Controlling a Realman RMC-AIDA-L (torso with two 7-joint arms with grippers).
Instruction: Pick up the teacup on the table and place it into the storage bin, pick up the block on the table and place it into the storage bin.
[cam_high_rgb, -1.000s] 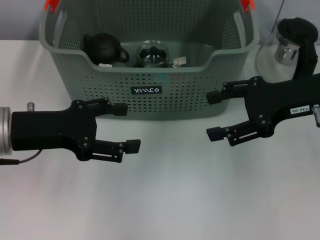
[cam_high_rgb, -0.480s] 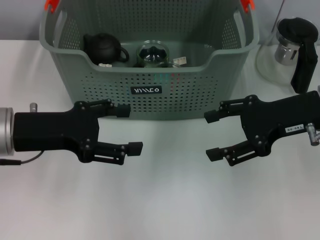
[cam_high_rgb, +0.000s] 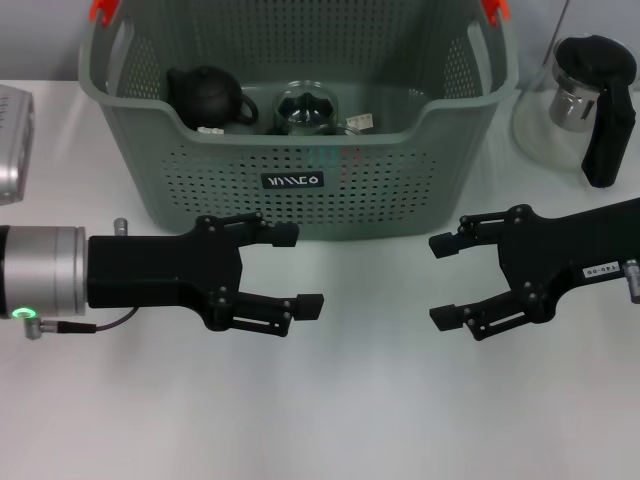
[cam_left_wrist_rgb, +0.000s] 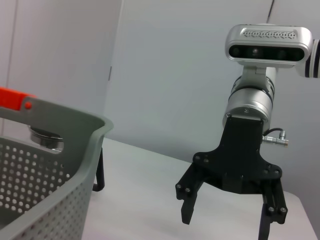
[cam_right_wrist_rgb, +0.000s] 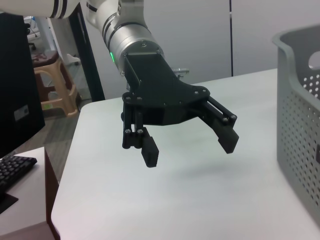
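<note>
The storage bin (cam_high_rgb: 300, 190), a grey-green perforated basket with orange-red handle tips, stands at the back of the white table. In it lie a black teapot (cam_high_rgb: 205, 95), a round glass vessel (cam_high_rgb: 305, 108) and small pale pieces. No teacup or block shows on the table top. My left gripper (cam_high_rgb: 298, 270) hovers open and empty in front of the bin's left half. Facing it, my right gripper (cam_high_rgb: 443, 281) is open and empty before the bin's right corner. The left wrist view shows the right gripper (cam_left_wrist_rgb: 226, 222) beside the bin's rim (cam_left_wrist_rgb: 65, 120). The right wrist view shows the left gripper (cam_right_wrist_rgb: 190, 149).
A glass kettle with a black lid and handle (cam_high_rgb: 590, 95) stands to the right of the bin. A silver cylindrical part (cam_high_rgb: 12, 140) shows at the left edge. White table top (cam_high_rgb: 360, 400) stretches between and in front of the grippers.
My left gripper has slid to the right, toward the middle. My right gripper has come down toward the near side of the table. Both stayed open and empty.
</note>
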